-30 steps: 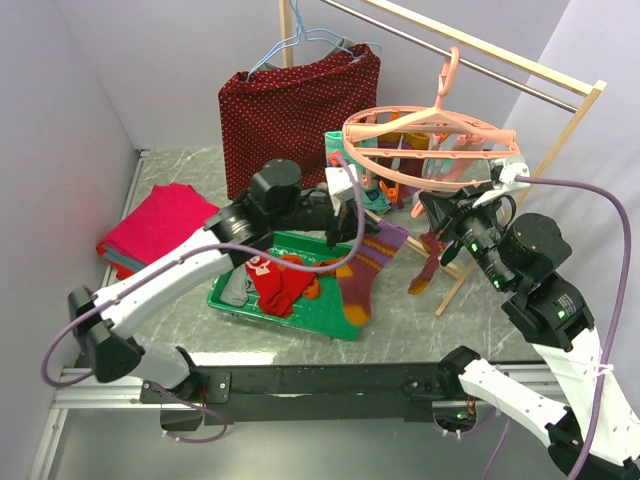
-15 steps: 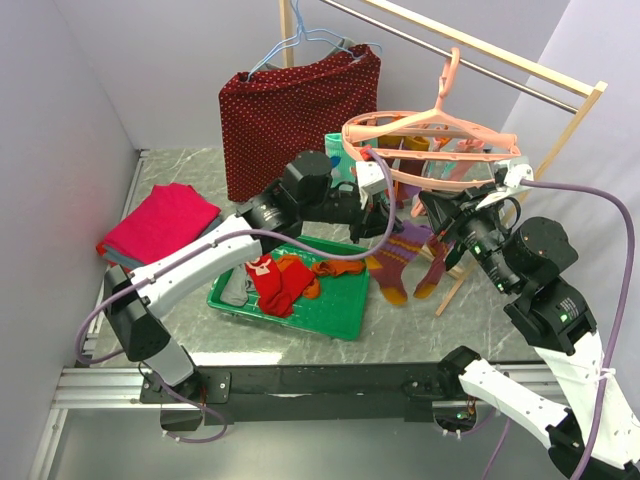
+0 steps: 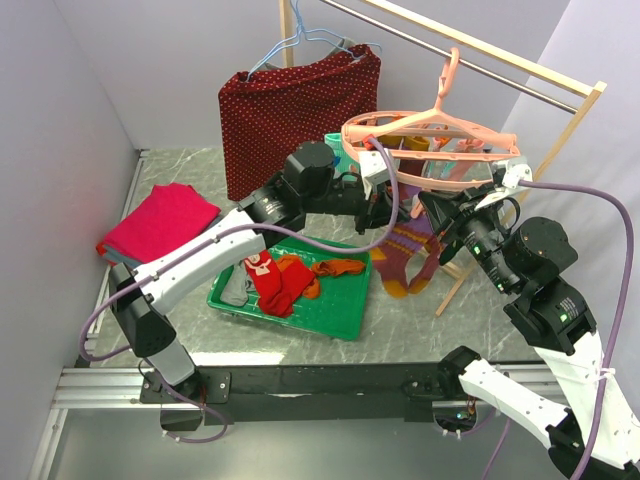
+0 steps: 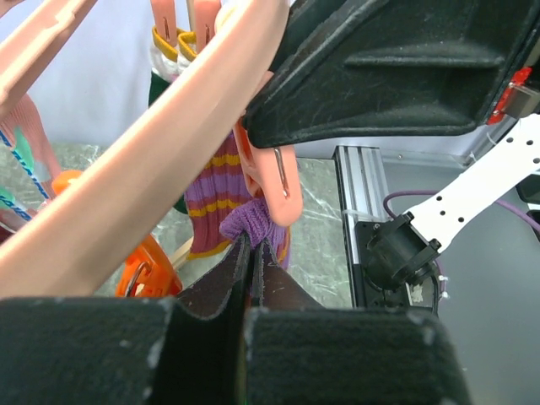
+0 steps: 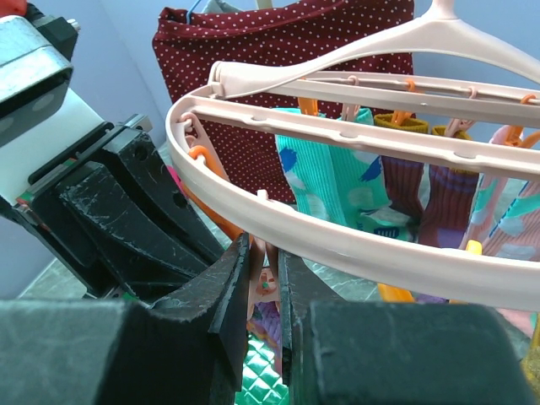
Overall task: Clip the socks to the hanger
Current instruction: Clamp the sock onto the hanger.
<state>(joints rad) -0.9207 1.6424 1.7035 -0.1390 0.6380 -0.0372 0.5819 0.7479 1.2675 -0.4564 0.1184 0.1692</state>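
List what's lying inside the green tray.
The green tray holds a red sock with white marks, an orange sock and a grey sock at its left end. The left arm crosses above its far left corner, hiding anything there.

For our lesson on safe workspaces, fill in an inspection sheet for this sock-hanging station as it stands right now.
Surface: grey marbled table, green tray on it.
Job's things: pink hanger on the rail with clipped socks; striped sock beside a peg; loose socks in tray.
Clutter: folded pink cloth stack; dotted red cloth on wire hanger.
Grippers: left gripper shut on striped sock; right gripper shut on a clip peg.
Cables: purple cables loop off both arms.
Surroundings: wooden rack, pale walls.
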